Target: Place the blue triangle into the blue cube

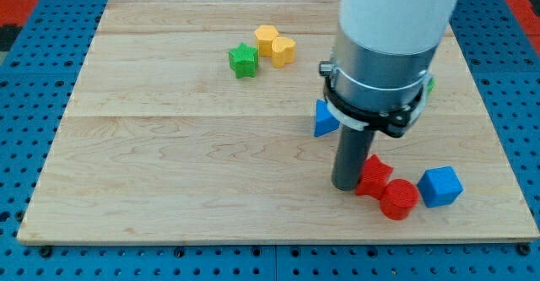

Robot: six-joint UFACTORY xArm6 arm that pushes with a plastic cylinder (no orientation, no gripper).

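Observation:
The blue triangle lies right of the board's middle, partly hidden behind my arm. The blue cube sits near the view's bottom right. My tip rests on the board below the blue triangle, just left of a red star-shaped block. A red cylinder lies between the red star and the blue cube, touching or nearly touching both.
A green star, a yellow hexagon and a yellow heart-like block cluster near the view's top centre. A bit of green block peeks out at the arm's right. The wooden board lies on a blue pegboard.

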